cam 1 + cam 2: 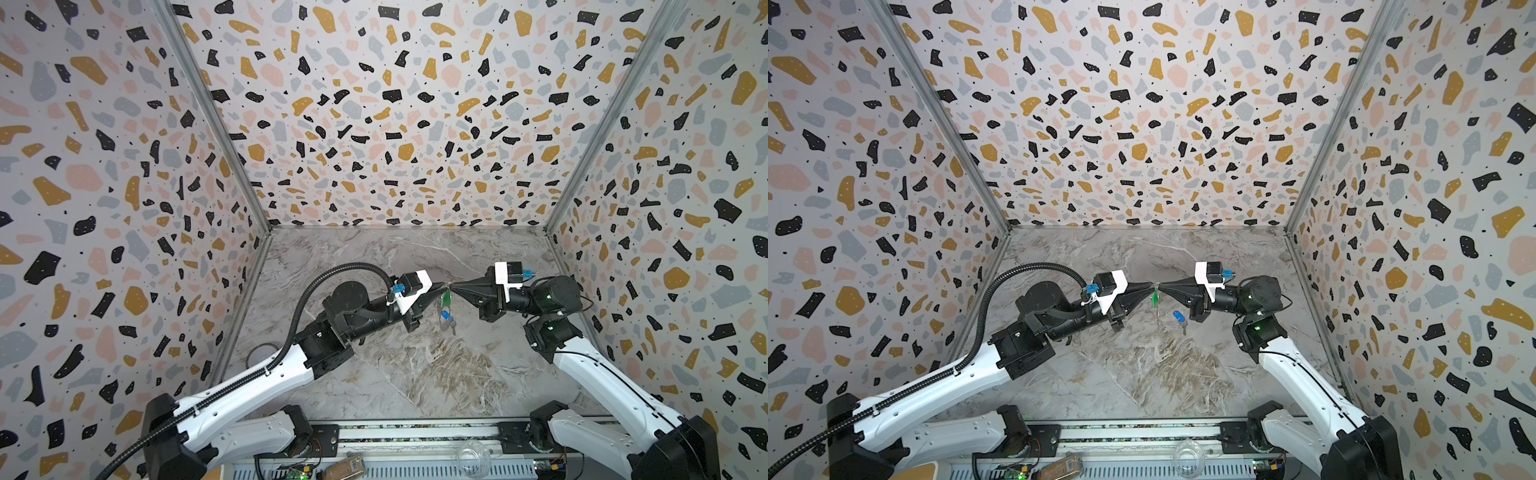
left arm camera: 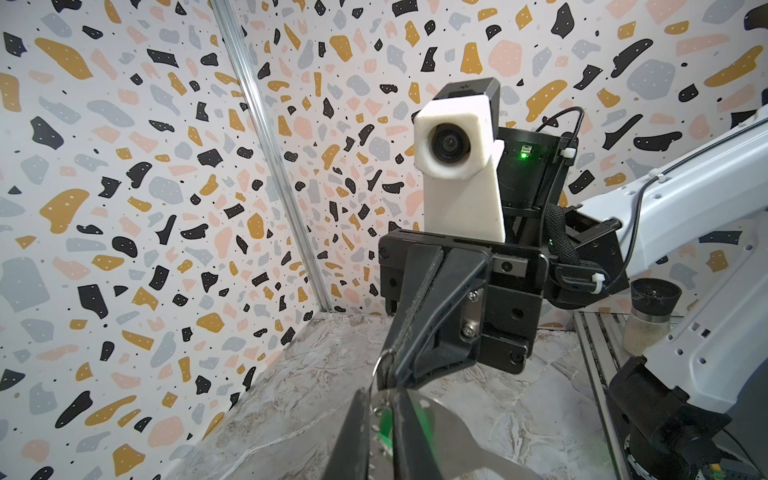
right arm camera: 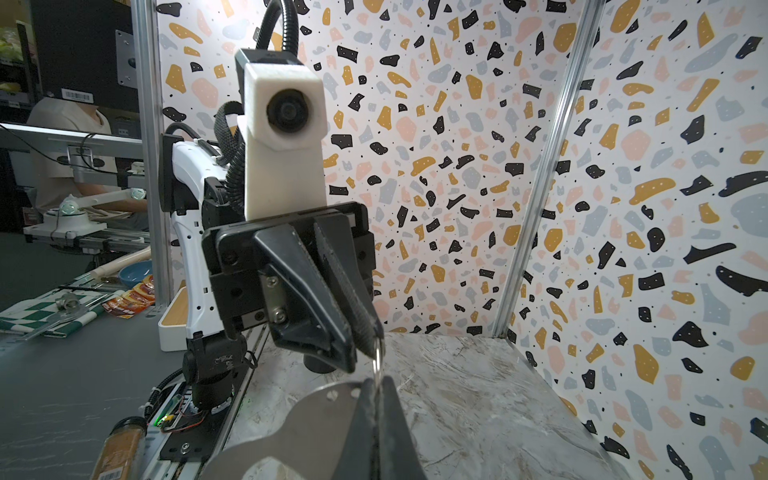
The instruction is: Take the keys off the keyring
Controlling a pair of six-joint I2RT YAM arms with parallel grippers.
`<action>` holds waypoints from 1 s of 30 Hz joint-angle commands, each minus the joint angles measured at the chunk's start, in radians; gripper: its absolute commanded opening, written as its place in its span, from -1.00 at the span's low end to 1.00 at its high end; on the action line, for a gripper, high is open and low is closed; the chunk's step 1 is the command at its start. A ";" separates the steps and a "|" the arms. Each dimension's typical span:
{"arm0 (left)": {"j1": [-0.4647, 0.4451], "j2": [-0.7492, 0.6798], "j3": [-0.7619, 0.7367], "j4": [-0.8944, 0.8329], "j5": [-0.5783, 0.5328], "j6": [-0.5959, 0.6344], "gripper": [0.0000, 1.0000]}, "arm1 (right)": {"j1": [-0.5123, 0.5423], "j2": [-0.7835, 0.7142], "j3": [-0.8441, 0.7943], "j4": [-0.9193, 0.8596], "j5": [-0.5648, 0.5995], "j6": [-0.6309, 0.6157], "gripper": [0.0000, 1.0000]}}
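Black fingers (image 3: 390,432) of the right gripper (image 3: 377,384) fill the near edge of the right wrist view. They are pressed together on the keyring (image 3: 378,360), of which only a thin metal ring shows. Just beyond, the left gripper (image 3: 368,353) pinches the ring from the opposite side, its jaws standing almost together around the metal.

In both top views the two grippers meet tip to tip above the middle of the table, the left reaching in from nine o'clock and the right from three o'clock. A green-tagged key (image 1: 1155,298) hangs at six o'clock, directly beneath the meeting point and clear of the surface. A blue-tagged key (image 1: 1179,318) lies apart on the table (image 1: 1142,374) at about five o'clock of the grippers, touching neither.

That tabletop is grey and marble-patterned, with brown veining. Terrazzo-print walls (image 1: 1142,124), speckled black, ochre, pink and grey, enclose it at nine, twelve and three o'clock.
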 commanded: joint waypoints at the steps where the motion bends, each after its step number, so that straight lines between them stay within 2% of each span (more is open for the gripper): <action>1: -0.001 0.010 0.026 0.045 0.012 -0.007 -0.71 | 0.014 -0.020 0.010 0.042 -0.028 -0.005 -1.00; 4: 0.001 0.008 0.023 0.042 -0.001 -0.008 -0.62 | 0.016 -0.022 0.007 0.039 -0.032 -0.007 -1.00; 13: 0.001 0.004 0.021 0.034 -0.054 -0.010 -0.55 | 0.019 -0.023 0.003 0.031 -0.035 -0.021 -1.00; 22: 0.000 0.009 0.029 0.020 -0.012 -0.004 -0.78 | 0.020 -0.029 0.005 0.027 -0.025 -0.032 -1.00; 27: 0.000 0.020 0.055 -0.014 0.014 0.011 -1.00 | 0.020 -0.030 0.017 -0.033 -0.005 -0.064 -0.99; 29: 0.001 0.028 0.087 -0.065 0.013 0.031 -1.00 | 0.018 -0.051 0.047 -0.187 0.042 -0.172 -0.70; 30: 0.000 0.035 0.112 -0.136 0.010 0.049 -1.00 | 0.018 -0.067 0.073 -0.303 0.105 -0.254 -0.57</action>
